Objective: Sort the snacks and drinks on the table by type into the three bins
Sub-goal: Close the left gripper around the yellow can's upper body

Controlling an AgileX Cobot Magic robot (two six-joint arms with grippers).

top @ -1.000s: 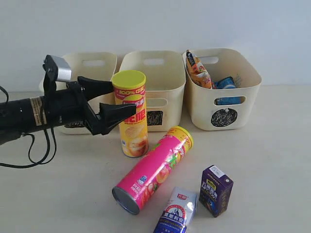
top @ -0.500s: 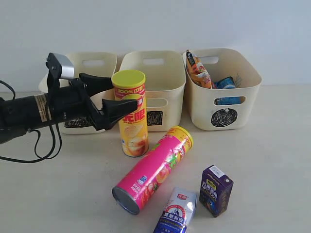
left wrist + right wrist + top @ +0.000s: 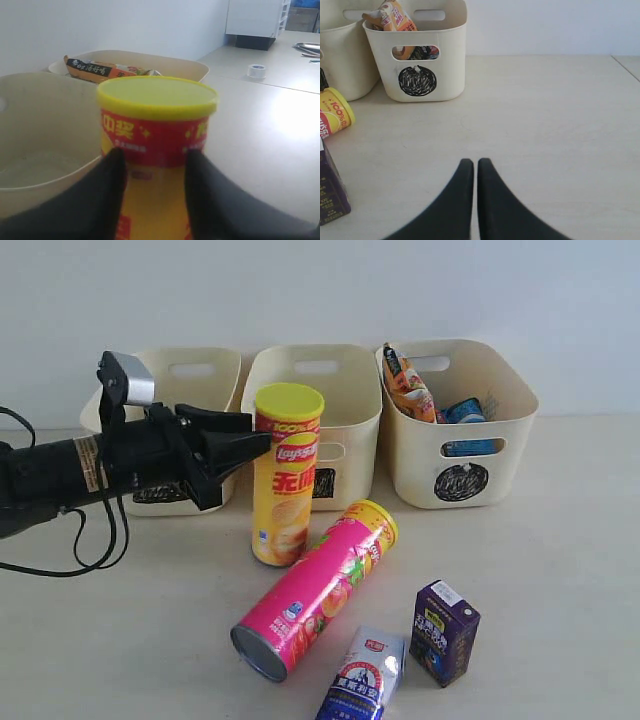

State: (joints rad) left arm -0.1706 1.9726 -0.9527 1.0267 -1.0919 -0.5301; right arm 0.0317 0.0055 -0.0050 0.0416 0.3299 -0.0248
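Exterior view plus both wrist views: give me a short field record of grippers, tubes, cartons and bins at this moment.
Left gripper: fingertips against the yellow tube's upper part; grip cannot be confirmed
Right gripper: shut, holding nothing
Yellow tube: upright, in front of square bin
Pink tube: lying on its side
Purple carton: upright on table
White-and-blue carton: lying beside purple carton
Circle bin: holds foil packets

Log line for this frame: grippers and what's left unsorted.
left gripper: fingers against upright yellow Lay's chip tube, grip unclear | right gripper: shut, empty | unsorted on beige table: pink chip tube, purple carton, white-and-blue carton
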